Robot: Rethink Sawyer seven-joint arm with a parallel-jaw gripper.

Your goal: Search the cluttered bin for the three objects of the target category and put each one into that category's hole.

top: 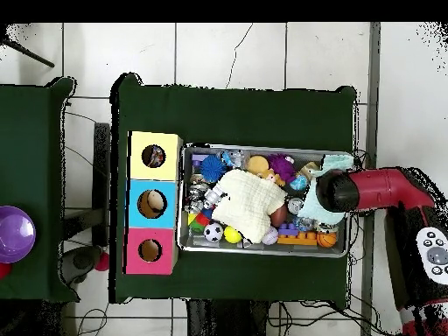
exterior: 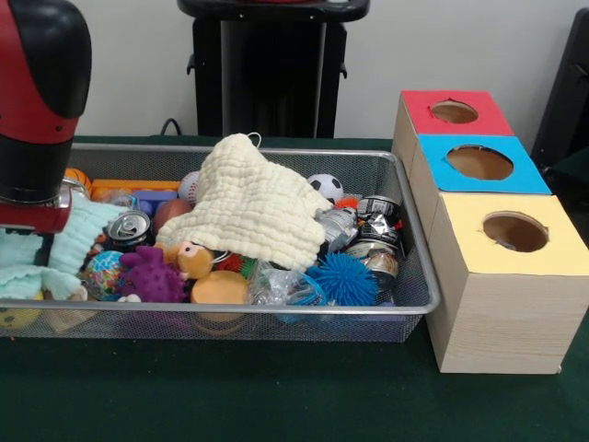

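The wire-mesh bin [exterior: 230, 313] is full of clutter and also shows in the overhead view [top: 262, 251]. My red and black arm [exterior: 37, 110] hangs over its left end in the front view, which is its right end in the overhead view [top: 337, 192]. The gripper [exterior: 40, 247] sits low against the mint-green cloth [exterior: 78, 235] and is mostly hidden by the wrist. No patterned fabric scrap shows clearly in the bin. The yellow-topped box's hole [exterior: 515, 231] is beside the bin's other end, and in the overhead view [top: 154, 157] something small shows inside it.
A big cream waffle cloth [exterior: 258, 203] covers the bin's middle. Around it lie a purple plush [exterior: 152, 274], a blue spiky ball [exterior: 348, 279], a soccer ball [exterior: 325, 187] and cans [exterior: 129, 228]. Blue-topped [exterior: 479, 163] and red-topped [exterior: 454, 111] boxes stand behind the yellow one.
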